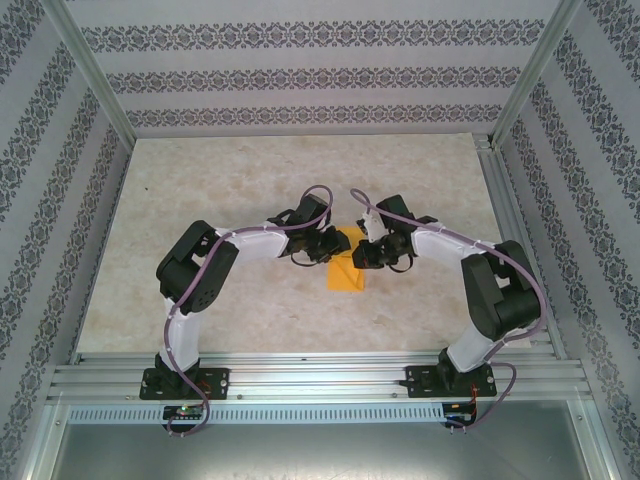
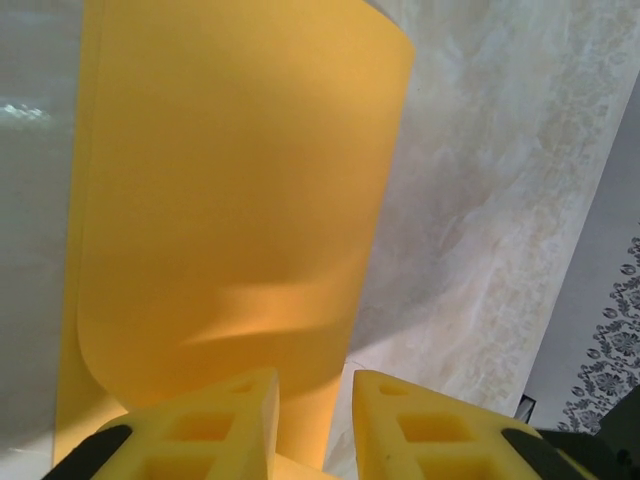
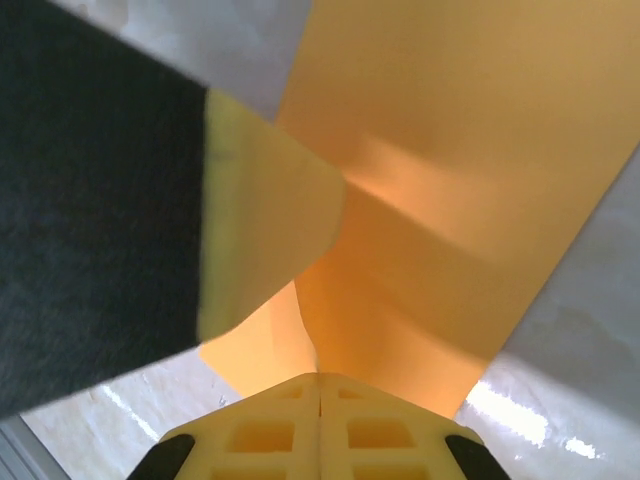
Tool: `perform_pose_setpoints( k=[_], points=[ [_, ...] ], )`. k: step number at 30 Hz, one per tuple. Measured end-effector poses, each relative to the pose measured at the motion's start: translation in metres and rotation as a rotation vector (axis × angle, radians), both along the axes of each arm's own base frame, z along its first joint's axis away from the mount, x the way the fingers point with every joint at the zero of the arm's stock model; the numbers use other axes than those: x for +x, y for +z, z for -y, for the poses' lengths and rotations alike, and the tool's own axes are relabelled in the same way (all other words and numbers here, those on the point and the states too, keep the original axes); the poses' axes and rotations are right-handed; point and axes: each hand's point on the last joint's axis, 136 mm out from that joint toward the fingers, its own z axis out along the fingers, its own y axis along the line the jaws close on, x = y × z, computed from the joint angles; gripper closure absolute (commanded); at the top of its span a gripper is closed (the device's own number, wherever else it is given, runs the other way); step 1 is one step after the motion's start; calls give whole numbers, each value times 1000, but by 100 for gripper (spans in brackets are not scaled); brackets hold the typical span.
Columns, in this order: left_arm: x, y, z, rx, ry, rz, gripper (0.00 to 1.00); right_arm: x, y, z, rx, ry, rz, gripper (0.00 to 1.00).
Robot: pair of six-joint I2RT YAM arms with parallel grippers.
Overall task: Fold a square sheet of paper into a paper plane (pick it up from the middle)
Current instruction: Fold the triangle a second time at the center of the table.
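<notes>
Sheet: thin orange-yellow square sheet of paper (image 1: 347, 268), found at the middle of the pale marbled worktop (image 1: 200, 200), between the two tools, bowed upward rather than lying flat.
Right tool (image 3: 318, 392): yellow pads (image 3: 385, 432) clenched on an edge of the sheet; buckles are seen radiating from the pinch.
Left tool (image 2: 315, 388): yellow pads (image 2: 425, 425) parted by a narrow gap; the sheet's edge lies in the gap, not gripped.
Risk, creasing: stray creases may be set where the sheet is buckled, should the pinch be dragged sideways.
Risk, slipping: with one side released, the sheet may swing, and the fold edges may be misaligned.
</notes>
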Motion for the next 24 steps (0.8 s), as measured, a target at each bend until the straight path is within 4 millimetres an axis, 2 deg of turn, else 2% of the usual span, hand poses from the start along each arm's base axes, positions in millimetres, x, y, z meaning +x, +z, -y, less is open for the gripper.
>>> perform_pose_setpoints(
  k=[4,10,16,24],
  points=[
    [1,5,-4,19,8,19,66,9,-6,0,-5,16,-25,91],
    [5,23,-5,6,19,60,63,13,-8,0,-13,38,-41,90],
    [2,29,-8,4,17,75,72,13,-7,1,-5,36,-48,91],
    [-17,17,-4,22,-19,55,80,15,-16,6,-9,22,-81,92]
  ],
)
